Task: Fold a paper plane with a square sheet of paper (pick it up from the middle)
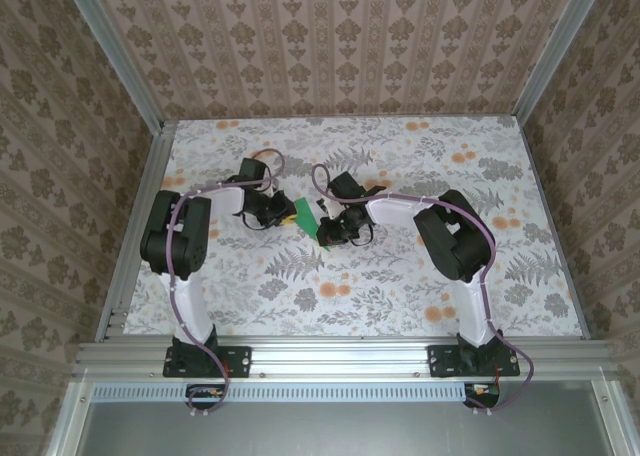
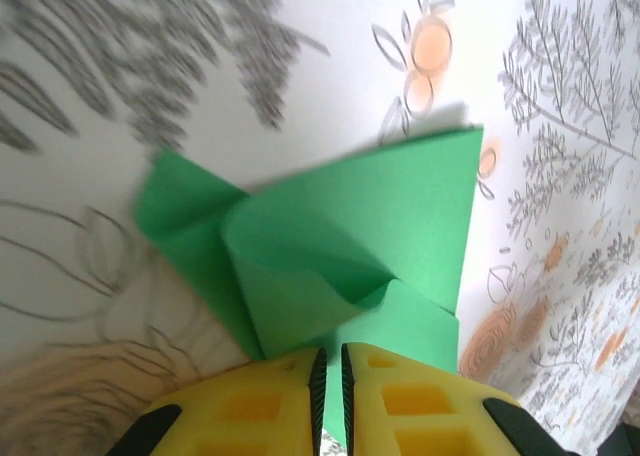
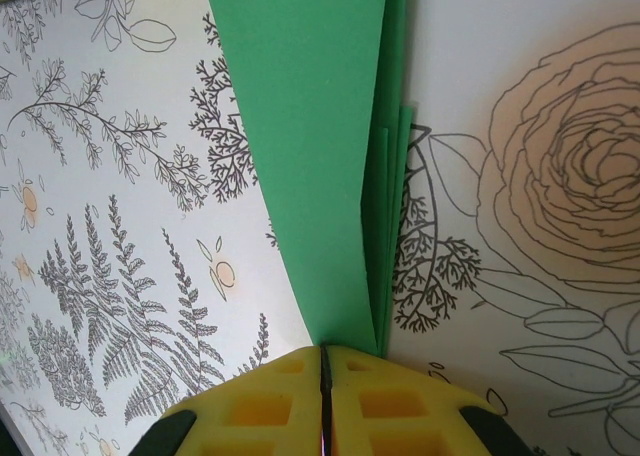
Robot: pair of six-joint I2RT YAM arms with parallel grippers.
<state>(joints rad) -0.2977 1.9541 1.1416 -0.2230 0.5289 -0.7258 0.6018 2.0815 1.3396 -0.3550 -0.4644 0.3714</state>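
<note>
Green paper (image 1: pixel 305 214): partly folded, over the centre of the table (image 1: pixel 400 306).
Left gripper (image 2: pixel 330 366): fingers part open at its loose, curling end.
Right gripper (image 3: pixel 324 361): fingers clamped on its layered crease.
Advice: hold the right pinch firm and flatten the curl before creasing.

1 camera looks down from behind the black arm bases (image 1: pixel 205 359); 2 wrist cameras sit close over the folded bright green paper (image 1: pixel 305 214) (image 2: pixel 350 236) (image 3: pixel 310 126) all 3 share.
</note>
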